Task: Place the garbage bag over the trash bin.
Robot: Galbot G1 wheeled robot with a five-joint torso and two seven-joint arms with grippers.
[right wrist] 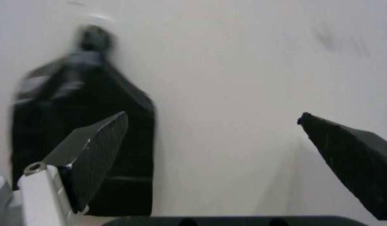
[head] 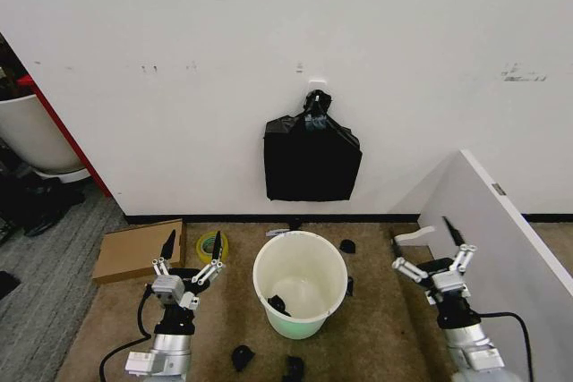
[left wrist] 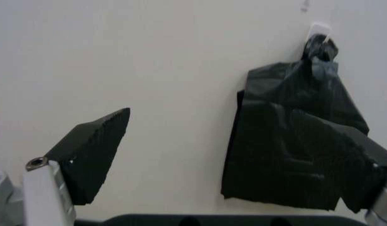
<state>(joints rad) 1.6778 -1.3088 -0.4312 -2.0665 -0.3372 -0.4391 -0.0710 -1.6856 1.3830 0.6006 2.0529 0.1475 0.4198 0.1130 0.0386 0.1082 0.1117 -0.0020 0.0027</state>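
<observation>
Pale wall and brown carpet made up the setting we logged in the head view. Item one: the trash bin (head: pixel 300 284), cream-white, upright on the carpet just before the wall, midway between our two arms, with a small black scrap (head: pixel 278 304) lying inside. Item two: a flat black bundle (head: pixel 312 157), gathered to a top knot and hung on a wall hook (head: pixel 315 89) directly above and behind the bin, long axis vertical; we judged this the only bag stock within reach, no loose garbage bag being spread anywhere. Item three: left gripper (head: pixel 191 256), low at the bin's left, fingers spread apart and empty. Item four: right gripper (head: pixel 433 255), low at the bin's right beside a white panel (head: pixel 501 230), fingers likewise apart and empty. Both stood near equal in reach from bin and bundle; we could not call either nearer. Sundries: cardboard sheet (head: pixel 139 250), tape roll (head: pixel 212 245), small black lumps (head: pixel 242 357) on the carpet. Left wrist view: the bundle (left wrist: pixel 297 150) ahead and off to one side of the open fingers (left wrist: pixel 93 150), knot and hook sharply recorded, a detail the head view gave only small. Right wrist view: the same bundle (right wrist: pixel 77 136) smeared behind one finger (right wrist: pixel 96 150), and bare wall between the parted tips.
</observation>
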